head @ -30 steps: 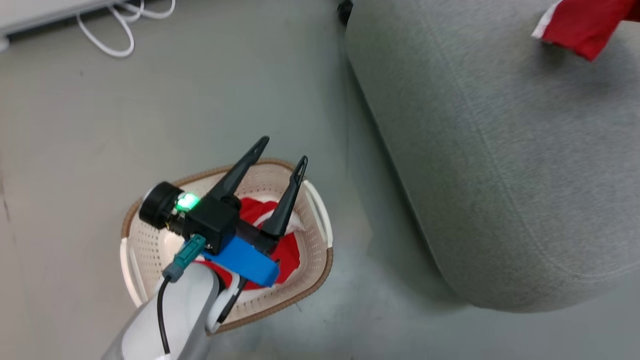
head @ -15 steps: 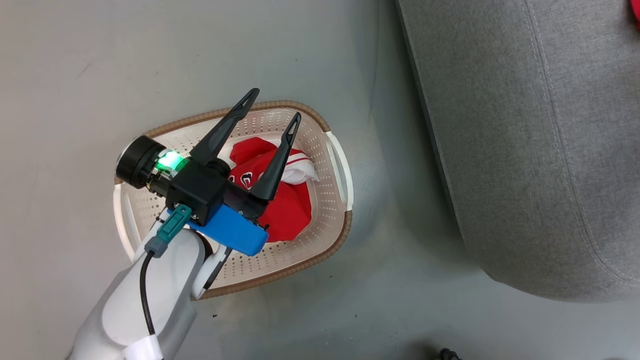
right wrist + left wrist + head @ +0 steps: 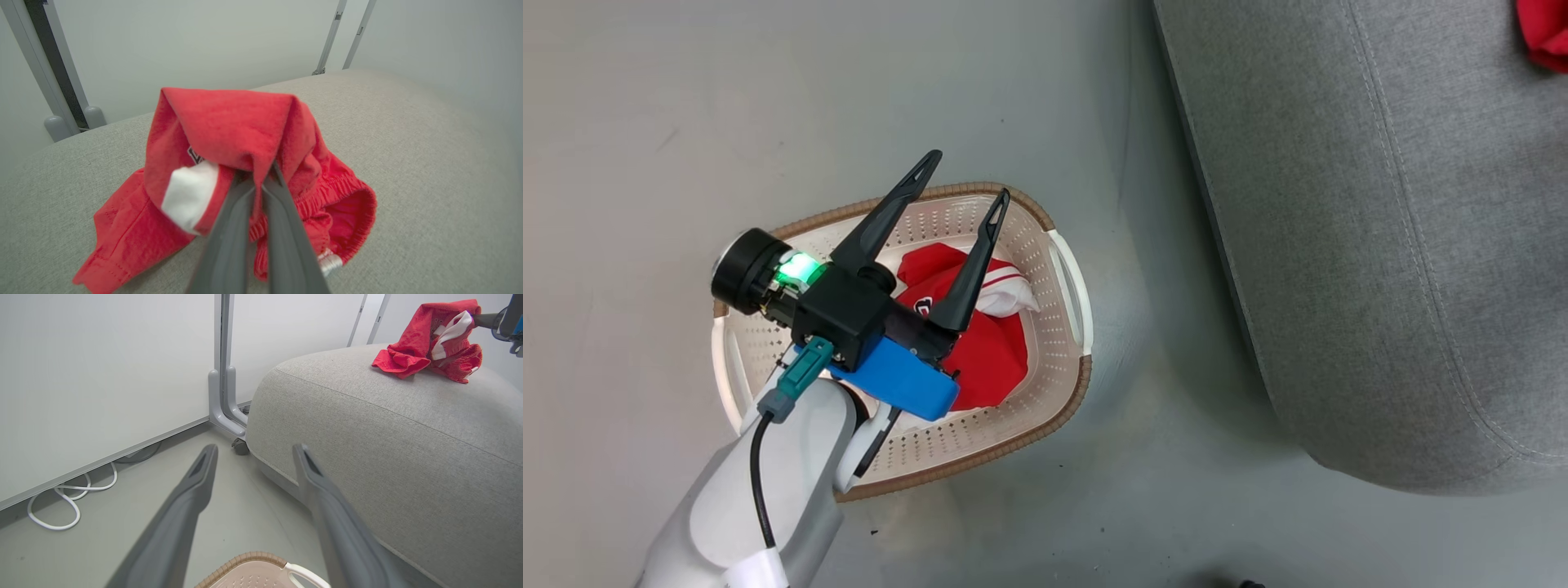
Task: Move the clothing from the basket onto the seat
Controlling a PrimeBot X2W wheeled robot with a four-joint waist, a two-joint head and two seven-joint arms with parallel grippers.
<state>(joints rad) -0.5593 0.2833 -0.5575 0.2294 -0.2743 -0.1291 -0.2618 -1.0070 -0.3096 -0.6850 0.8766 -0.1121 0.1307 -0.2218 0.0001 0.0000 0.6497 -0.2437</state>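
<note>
The left gripper (image 3: 964, 175) is hovering above the basket (image 3: 1055, 359) at the centre left of the head view. Its two dark fingers are standing well apart and are gripping nothing. In the left wrist view the same fingers (image 3: 192, 490) are rising from the bottom edge, with bare floor (image 3: 229, 522) showing between them and the brown basket rim sitting at the bottom edge.

The jersey (image 3: 984, 363) is lying crumpled inside the basket, beneath the spread fingers. A white striped sleeve and a black-and-white mark are showing on it.

The right gripper (image 3: 258, 179) is pointing up from the bottom centre of the right wrist view. Its fingers are pressing together on a fold of the red garment (image 3: 229, 122). The gripped fold is draping over the fingertips, while the lower part of the garment is lying on the seat (image 3: 408, 171). A white patch and an elastic band are showing on this garment.

In the head view the seat is occupying the right side of the frame, well apart from the basket. In the left wrist view a white cable (image 3: 61, 506) is lying on the floor at the lower left.
</note>
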